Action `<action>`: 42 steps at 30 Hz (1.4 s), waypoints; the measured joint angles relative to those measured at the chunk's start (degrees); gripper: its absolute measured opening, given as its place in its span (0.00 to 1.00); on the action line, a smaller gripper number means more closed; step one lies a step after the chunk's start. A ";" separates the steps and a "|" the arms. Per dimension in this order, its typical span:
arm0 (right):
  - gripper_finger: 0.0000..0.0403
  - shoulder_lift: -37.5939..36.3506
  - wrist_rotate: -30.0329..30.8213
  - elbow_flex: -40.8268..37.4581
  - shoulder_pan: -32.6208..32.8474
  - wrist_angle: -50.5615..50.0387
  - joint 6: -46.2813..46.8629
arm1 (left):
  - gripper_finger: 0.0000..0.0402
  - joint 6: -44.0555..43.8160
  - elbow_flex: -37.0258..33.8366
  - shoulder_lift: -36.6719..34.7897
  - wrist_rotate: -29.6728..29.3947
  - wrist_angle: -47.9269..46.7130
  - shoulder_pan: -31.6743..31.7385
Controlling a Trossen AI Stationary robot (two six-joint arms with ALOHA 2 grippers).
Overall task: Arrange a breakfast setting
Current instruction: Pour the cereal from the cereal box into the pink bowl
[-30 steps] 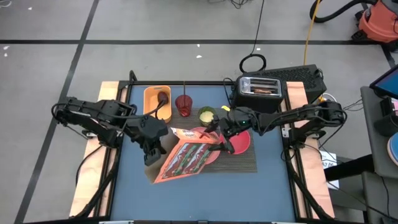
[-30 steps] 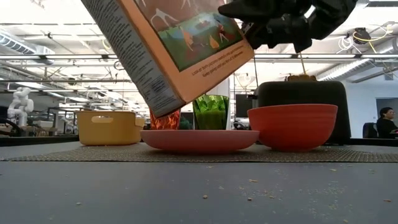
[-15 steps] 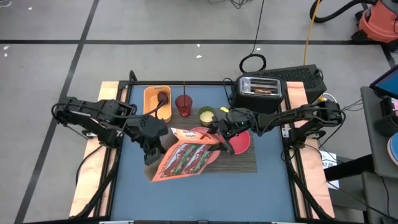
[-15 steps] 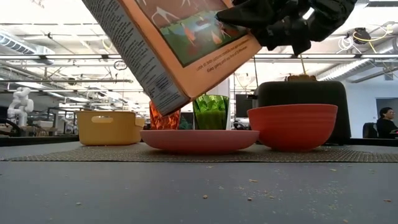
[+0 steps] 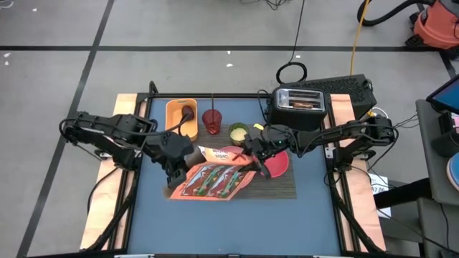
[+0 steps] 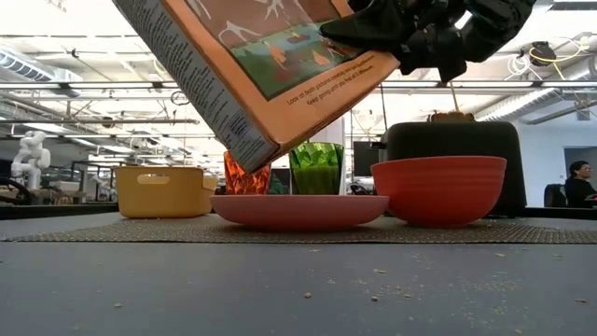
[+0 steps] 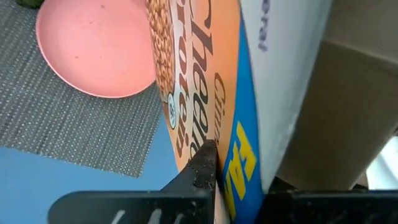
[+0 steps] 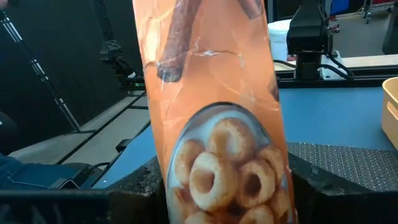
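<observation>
A: What did the left tool [image 5: 174, 169] have?
B: It was pinched on the upper end of the cereal box [image 5: 214, 180], which hung tilted above the tabletop [image 5: 215, 222].
A: And the things below?
B: The pink plate [image 6: 298, 210] sat on the dark placemat [image 5: 283, 186], with the red tumbler [image 5: 212, 120] and green cup [image 5: 238, 132] behind it, and the red bowl [image 6: 438, 189] just beside it.
A: The right tool [image 5: 252, 159]?
B: Its fingers straddled the box's lower end, seemingly pressing its two faces.
</observation>
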 joint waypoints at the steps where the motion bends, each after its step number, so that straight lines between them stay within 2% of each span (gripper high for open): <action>1: 0.46 0.00 0.08 -0.02 0.00 -0.02 0.02 | 0.05 -0.09 0.00 -0.04 -0.23 0.04 0.14; 7: 0.46 0.00 0.42 -0.02 -0.07 -0.07 0.17 | 0.21 -2.60 0.00 -0.04 -1.51 0.29 0.82; 11: 0.45 0.00 0.40 -0.02 -0.07 -0.04 0.18 | 0.29 0.95 0.02 -0.04 -1.89 0.26 1.20; 20: 0.44 0.00 0.34 -0.02 -0.07 0.06 0.19 | 0.31 3.40 0.02 -3.12 0.07 -0.16 1.69; 29: 0.44 -0.35 0.29 -0.02 -0.07 1.92 0.23 | 0.31 1.55 0.02 -11.40 -0.38 -0.90 1.63; 31: 0.44 -0.83 0.29 -0.02 -0.07 2.83 0.22 | 0.31 1.54 0.02 -13.88 -3.06 -1.16 1.16; 36: 0.44 -4.56 0.29 -0.02 -0.07 3.08 0.22 | 0.31 3.47 0.04 -19.70 -14.07 -1.53 -1.03; 42: 0.43 -10.51 0.41 -0.02 -0.07 2.75 -2.70 | 0.31 3.85 0.04 -23.10 -25.13 -4.86 -3.39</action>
